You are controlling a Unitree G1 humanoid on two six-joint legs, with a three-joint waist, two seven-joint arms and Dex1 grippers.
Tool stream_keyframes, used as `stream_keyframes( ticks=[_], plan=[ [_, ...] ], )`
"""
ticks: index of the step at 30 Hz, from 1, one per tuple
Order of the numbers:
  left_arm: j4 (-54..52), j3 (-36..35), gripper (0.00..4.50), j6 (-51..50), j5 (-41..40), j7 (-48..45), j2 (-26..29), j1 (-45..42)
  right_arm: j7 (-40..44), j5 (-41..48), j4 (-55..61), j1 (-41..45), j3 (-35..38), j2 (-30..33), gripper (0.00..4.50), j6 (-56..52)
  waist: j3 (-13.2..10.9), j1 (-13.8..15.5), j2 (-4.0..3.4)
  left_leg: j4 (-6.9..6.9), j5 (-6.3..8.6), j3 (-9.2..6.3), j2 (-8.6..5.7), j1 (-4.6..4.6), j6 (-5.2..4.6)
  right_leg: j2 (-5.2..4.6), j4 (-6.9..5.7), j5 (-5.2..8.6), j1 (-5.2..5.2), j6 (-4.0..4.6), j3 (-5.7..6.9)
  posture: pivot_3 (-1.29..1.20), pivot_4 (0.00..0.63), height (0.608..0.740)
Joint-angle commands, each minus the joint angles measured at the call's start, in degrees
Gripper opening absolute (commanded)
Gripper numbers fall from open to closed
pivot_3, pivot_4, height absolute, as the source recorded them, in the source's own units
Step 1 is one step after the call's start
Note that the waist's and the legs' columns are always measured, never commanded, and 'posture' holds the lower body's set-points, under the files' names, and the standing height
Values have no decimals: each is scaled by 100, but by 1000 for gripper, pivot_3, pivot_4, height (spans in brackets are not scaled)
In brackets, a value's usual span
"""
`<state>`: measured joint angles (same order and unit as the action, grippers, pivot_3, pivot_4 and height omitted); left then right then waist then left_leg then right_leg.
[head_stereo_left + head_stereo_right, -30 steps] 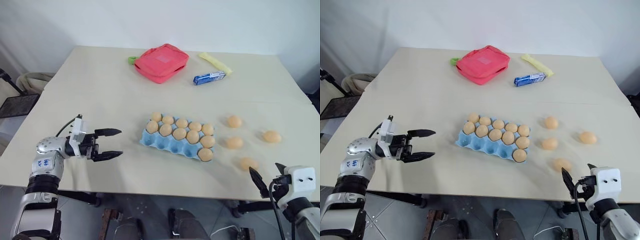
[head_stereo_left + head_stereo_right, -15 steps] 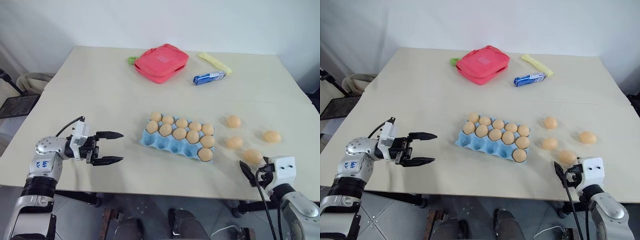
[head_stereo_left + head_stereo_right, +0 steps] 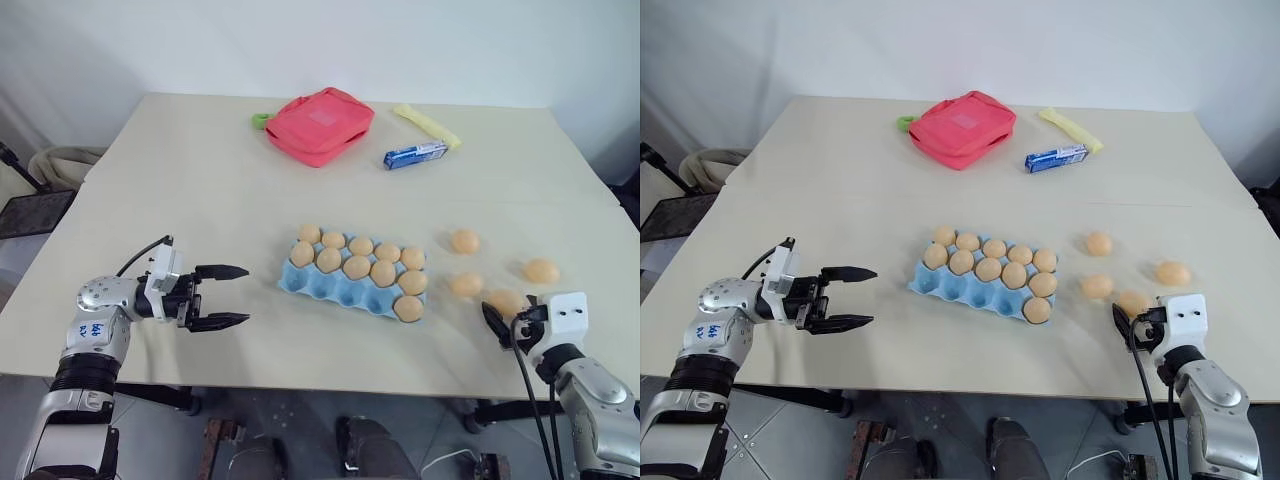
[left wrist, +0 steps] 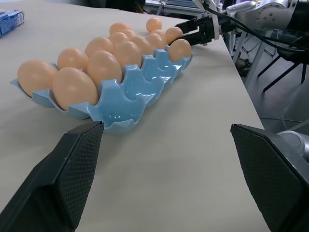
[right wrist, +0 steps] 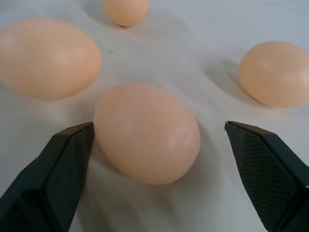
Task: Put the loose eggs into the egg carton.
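Four loose eggs lie on the table to the right of the egg carton; the nearest egg is partly hidden behind the right gripper in the head views. That gripper's fingers stand apart on either side of this egg, one fingertip touching or almost touching it, nothing clamped. The carton holds eleven eggs, its near row empty except for one at the right end. The left gripper points level toward the carton, spread wide and empty.
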<state>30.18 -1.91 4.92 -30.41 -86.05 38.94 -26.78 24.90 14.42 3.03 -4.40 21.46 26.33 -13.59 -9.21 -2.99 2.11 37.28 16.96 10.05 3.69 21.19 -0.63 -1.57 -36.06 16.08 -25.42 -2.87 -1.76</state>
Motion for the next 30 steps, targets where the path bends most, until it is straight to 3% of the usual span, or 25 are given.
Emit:
stream_keyframes(
  ticks=[1,5,7,18,25,30],
  plan=[
    [-50,-132,4500,65,3,-424,25,-83,74,35,-8,-16,-4,53,3255,59,0,-9,0,0,0,0,0,0,0,-1,0,0,0,-1,0,0,150,740],
    [-78,-134,4500,63,4,-390,11,-65,39,67,183,-53,-38,29,1918,32,0,-12,0,1,0,0,0,-1,0,0,-2,0,0,-1,0,0,150,740],
    [-75,-135,4500,75,9,-383,3,-60,-1,102,412,-121,3,46,1587,-72,0,-13,0,1,0,0,0,-1,0,0,-3,0,0,-1,0,0,150,740],
    [145,-139,4500,135,45,-462,-17,-165,-298,947,3451,-487,80,322,1587,-1969,-2,-20,-3,-4,-1,-4,4,-1,6,2,-7,1,-2,2,2,0,150,740],
    [494,-80,4500,230,155,-527,-121,-465,-605,1614,4082,770,-1065,574,1587,-4050,-1,-17,2,2,-5,-3,2,1,-1,2,-2,9,-2,23,0,0,150,740],
    [595,-84,4500,272,213,-534,-176,-593,-599,1458,3681,1674,-2337,430,1587,-4578,-1,-21,2,-2,0,-3,2,10,-3,2,5,8,-9,20,2,0,150,740]
  ],
)
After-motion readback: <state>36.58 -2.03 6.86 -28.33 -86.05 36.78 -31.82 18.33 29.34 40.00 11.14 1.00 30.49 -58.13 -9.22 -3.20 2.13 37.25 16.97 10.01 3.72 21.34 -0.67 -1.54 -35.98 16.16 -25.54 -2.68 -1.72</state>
